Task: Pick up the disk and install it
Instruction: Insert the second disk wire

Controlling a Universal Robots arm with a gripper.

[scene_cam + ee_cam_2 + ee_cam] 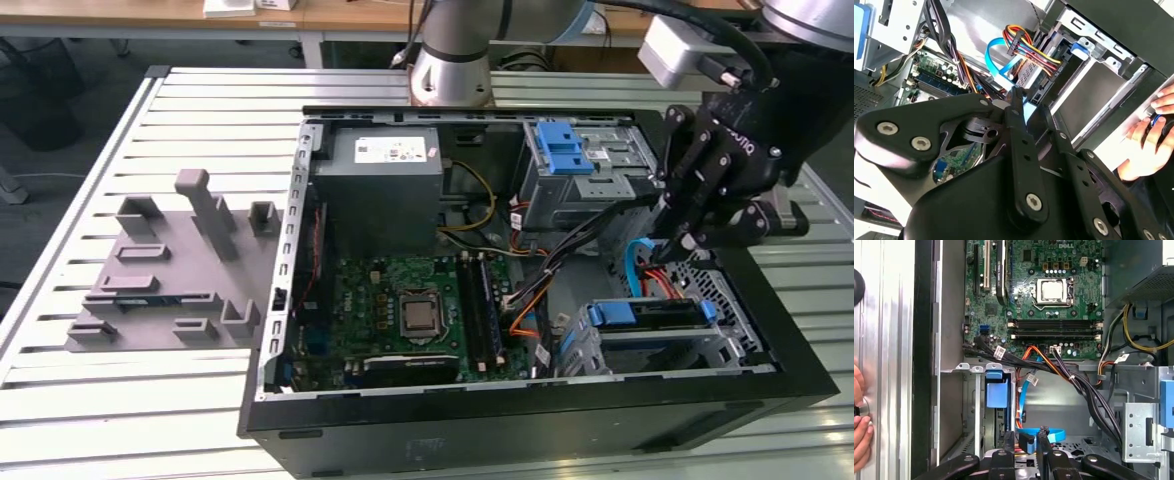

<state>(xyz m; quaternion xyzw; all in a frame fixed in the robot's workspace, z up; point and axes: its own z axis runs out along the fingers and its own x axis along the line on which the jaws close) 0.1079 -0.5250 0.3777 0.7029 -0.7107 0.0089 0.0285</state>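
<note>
The hand (694, 243) hangs inside the open computer case (400, 425), its fingers (1043, 440) drawn narrow with nothing between them. Just below it, the disk (650, 313) in its blue carrier sits in the drive cage (727, 345); the motherboard (407, 310) lies beside.

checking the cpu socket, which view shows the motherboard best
The first wrist view: the motherboard faces the camera, socket unobstructed. The exterior view shows the motherboard whole but at a slant. The second wrist view catches a corner behind cables.
</note>
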